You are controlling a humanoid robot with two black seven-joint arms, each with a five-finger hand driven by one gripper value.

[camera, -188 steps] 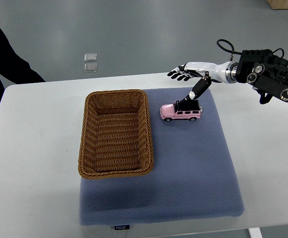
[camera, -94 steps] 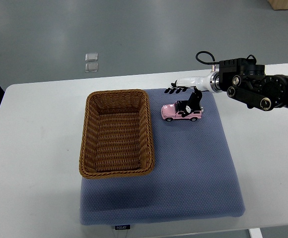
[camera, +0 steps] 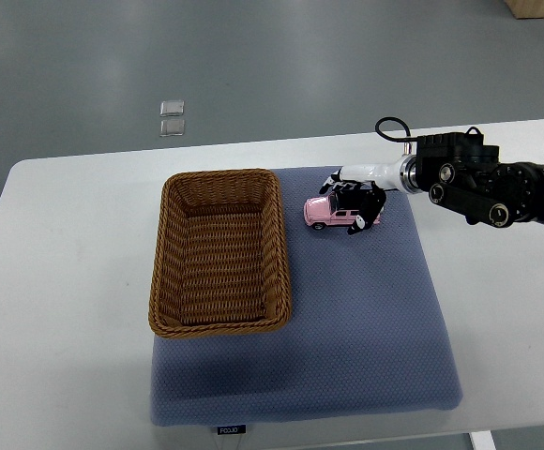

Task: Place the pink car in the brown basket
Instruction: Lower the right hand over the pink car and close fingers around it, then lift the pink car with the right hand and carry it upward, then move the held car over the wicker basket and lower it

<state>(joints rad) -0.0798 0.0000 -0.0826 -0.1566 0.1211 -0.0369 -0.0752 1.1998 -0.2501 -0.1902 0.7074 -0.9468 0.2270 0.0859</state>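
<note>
Top view: right hand (camera: 355, 200) curled over pink car (camera: 332, 215)

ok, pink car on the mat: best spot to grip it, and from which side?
Grip the pink car across its roof and side panels, coming from above on its far-right end, as the right hand does now. It stands upright on its wheels on the blue mat, long side toward the camera, so the narrow width probably suits the fingers. That leaves the side facing the brown basket free.
</note>
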